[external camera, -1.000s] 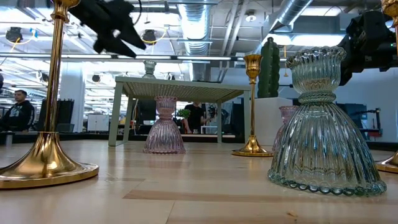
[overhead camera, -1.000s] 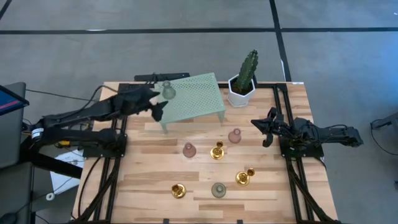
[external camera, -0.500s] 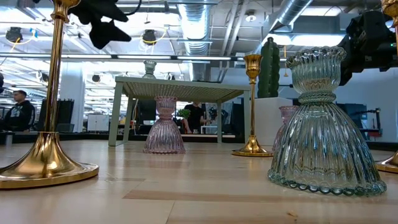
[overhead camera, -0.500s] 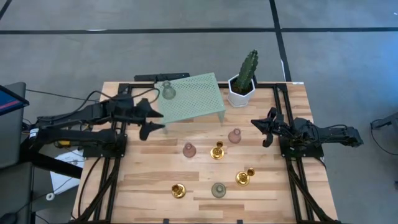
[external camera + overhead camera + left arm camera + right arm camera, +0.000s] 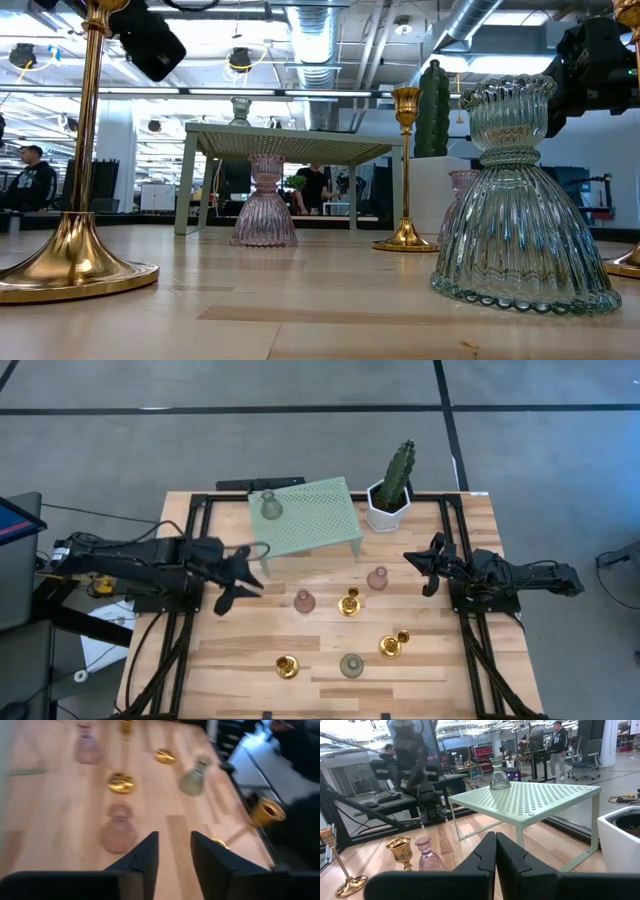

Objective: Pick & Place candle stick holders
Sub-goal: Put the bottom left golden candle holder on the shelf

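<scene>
Wooden tabletop (image 5: 240, 660), slatted, framed by dark rails. At its far middle stands a pale green perforated metal stand (image 5: 310, 518); one grey-green glass holder (image 5: 270, 506) sits upright on the stand's left corner. Just right of the stand, a white hexagonal pot with a cactus (image 5: 391, 495).

My left arm lies over the tabletop's left side; my left tool (image 5: 232, 572) hangs in front of the stand's left leg, above bare wood, well apart from every holder. Left wrist view: its fingers (image 5: 145, 862) stand a narrow gap apart with nothing between them.

My right arm waits at the right edge; my right tool (image 5: 428, 568) has its fingers pressed together, empty, near the right-hand pink holder.

Holders on the open tabletop, all upright:
- pink holder (image 5: 304, 600), centre, in front of the stand
- pink holder (image 5: 377, 578), right of it
- gold holder (image 5: 349, 602), between the two pink ones
- gold holder (image 5: 392, 645), nearer front, right
- gold holder (image 5: 287, 666), front left
- second grey-green holder (image 5: 351, 665), front centre, between those two gold ones
</scene>
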